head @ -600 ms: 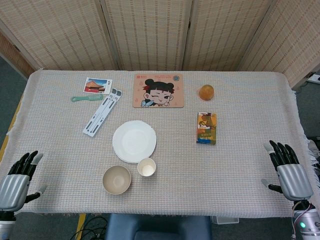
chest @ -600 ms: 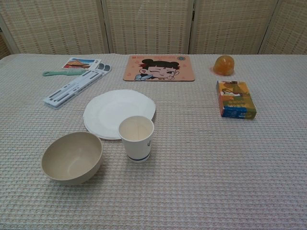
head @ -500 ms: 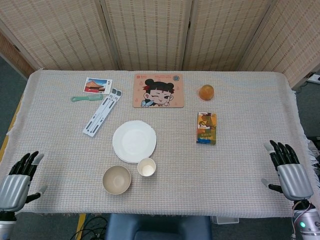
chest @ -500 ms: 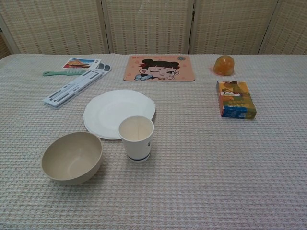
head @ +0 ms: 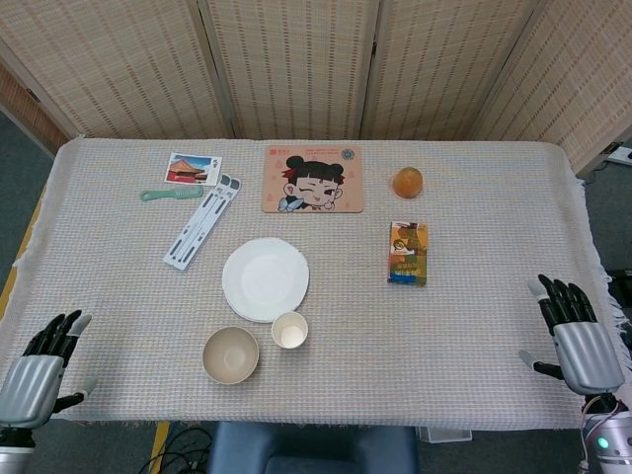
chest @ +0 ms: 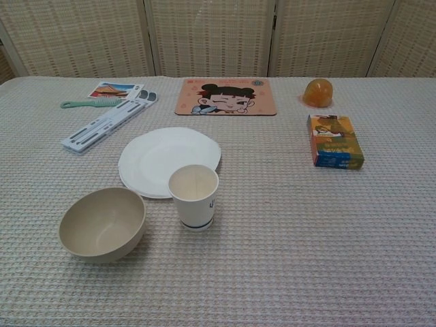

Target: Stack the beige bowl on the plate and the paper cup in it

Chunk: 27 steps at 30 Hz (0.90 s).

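While the head view shows both hands, the chest view shows none of them. The left hand [head: 32,378] is at the near left corner of the tabletop [head: 474,326], and the right hand [head: 581,341] is at the near right corner; each has its fingers spread and holds nothing.

The beige bowl [head: 230,355] stands upright, its opening up, close to the near edge and a little left of the middle. From the chest view its inside looks smooth and plain. The paper cup [head: 289,330] stands upright just beside it on the right, white with a dark band near its base, which only the chest view shows. The white plate [head: 265,278] lies flat just behind both, toward the far edge; the cup is at its near rim. The bowl, cup and plate are round, so no long axis can be told.
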Available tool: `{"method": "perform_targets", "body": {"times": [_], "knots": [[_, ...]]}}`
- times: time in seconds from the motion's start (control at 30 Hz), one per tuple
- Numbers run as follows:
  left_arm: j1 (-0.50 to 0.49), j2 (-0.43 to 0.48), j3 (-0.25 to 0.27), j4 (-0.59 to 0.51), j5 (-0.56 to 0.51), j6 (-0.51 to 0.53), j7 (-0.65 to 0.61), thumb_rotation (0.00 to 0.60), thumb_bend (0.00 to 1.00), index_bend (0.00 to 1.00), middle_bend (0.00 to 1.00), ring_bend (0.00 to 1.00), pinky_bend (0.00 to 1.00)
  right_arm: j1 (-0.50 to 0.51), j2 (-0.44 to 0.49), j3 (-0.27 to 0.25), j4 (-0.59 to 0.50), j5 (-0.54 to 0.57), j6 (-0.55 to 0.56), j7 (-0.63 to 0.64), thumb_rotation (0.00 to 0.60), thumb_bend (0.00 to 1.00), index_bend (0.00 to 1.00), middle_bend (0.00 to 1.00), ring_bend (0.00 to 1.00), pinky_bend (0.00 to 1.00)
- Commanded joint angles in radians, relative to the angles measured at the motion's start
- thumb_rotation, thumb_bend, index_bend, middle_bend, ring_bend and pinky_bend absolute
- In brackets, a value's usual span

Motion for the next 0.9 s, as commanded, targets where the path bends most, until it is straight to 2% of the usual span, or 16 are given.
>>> {"method": "perform_targets", "body": {"times": [0.03,0.17,0.27,0.53,0.9], "knots": [[0.017,-0.006,0.016,-0.032,0.012,0.013,0.04,0.6,0.26,0.13,0.08,0.01,0.2,-0.002,0.013,-0.001,0.0,-0.008,0.006,0.032,0.6,0.1,0.0,0.0,0.0,0.0],[0.015,-0.026,0.045,-0.079,0.05,-0.016,0.127,0.6,0.26,0.16,0.08,0.01,0.2,-0.009,0.028,-0.005,0.005,-0.028,0.028,0.085,0.6,0.1,0.0,0.0,0.0,0.0],[-0.011,-0.044,0.044,-0.109,0.056,-0.064,0.182,0.6,0.26,0.18,0.08,0.01,0.2,-0.011,0.039,-0.011,0.012,-0.04,0.033,0.115,0.6,0.1,0.0,0.0,0.0,0.0],[-0.103,-0.052,0.06,-0.121,0.068,-0.233,0.149,0.6,0.26,0.21,0.09,0.01,0.2,-0.02,0.047,-0.011,0.018,-0.042,0.049,0.128,0.6,0.1,0.0,0.0,0.0,0.0],[-0.183,-0.093,0.044,-0.038,0.14,-0.278,0.058,0.6,0.26,0.31,0.11,0.01,0.2,-0.036,0.053,-0.015,0.007,-0.051,0.074,0.113,0.6,0.1,0.0,0.0,0.0,0.0]]}}
